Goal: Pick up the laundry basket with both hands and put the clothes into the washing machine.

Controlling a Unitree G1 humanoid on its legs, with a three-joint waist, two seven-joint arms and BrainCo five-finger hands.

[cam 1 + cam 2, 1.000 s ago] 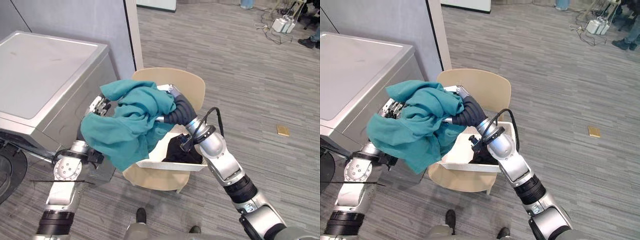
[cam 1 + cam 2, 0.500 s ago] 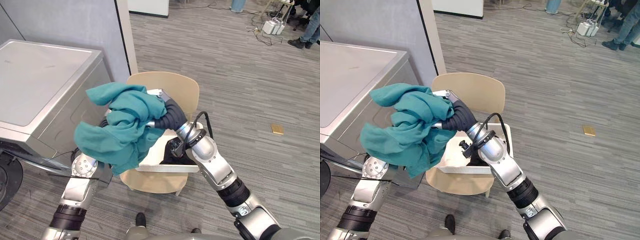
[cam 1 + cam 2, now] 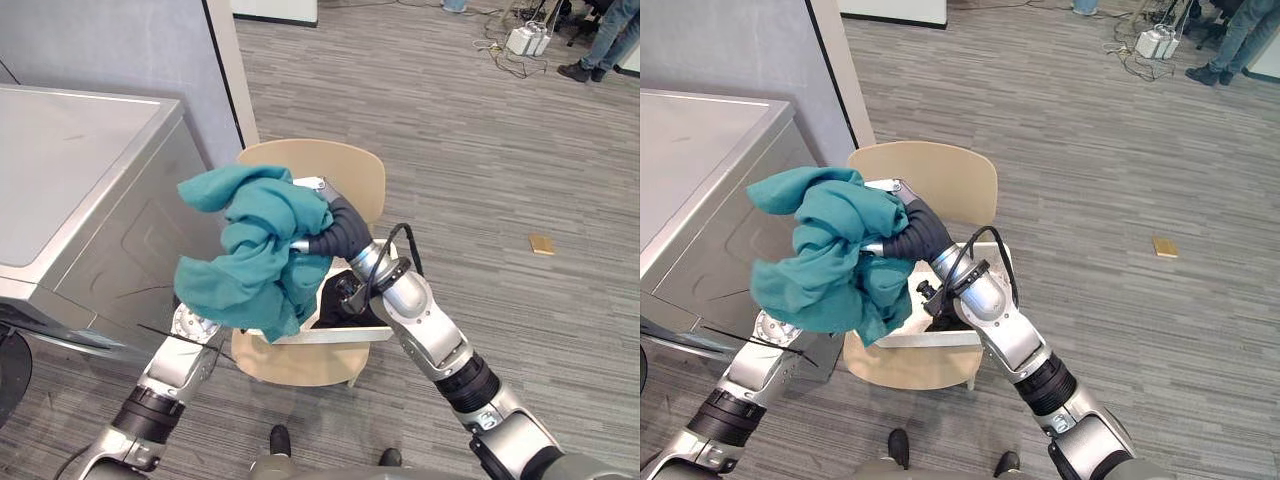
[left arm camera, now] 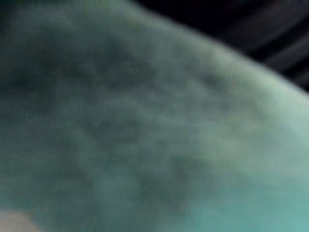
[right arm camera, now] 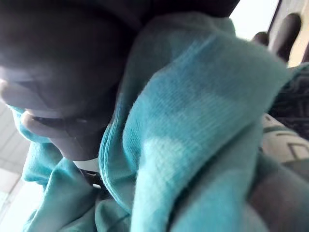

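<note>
A bunched teal garment [image 3: 255,250] hangs in the air above the left end of the white laundry basket [image 3: 330,334]. My right hand [image 3: 335,225] is shut on it from the right, and the cloth wraps round the hand in the right wrist view [image 5: 203,121]. The basket rests on the seat of a beige chair [image 3: 330,160] with dark clothes [image 3: 345,300] inside. My left forearm [image 3: 185,345] rises from the lower left, and the hand is hidden under the garment, whose teal cloth [image 4: 145,121] covers the left wrist view. The grey washing machine [image 3: 70,170] stands at the left.
A grey wall panel [image 3: 120,40] stands behind the washing machine. On the streaked grey floor lie a small tan object [image 3: 541,243] and, far back, a white box with cables [image 3: 525,40]. A person's legs [image 3: 600,30] show at the top right.
The camera has shifted. My left hand, seen beside the garment near the washer a second ago, has dropped under the cloth towards the chair. My right hand keeps the garment raised.
</note>
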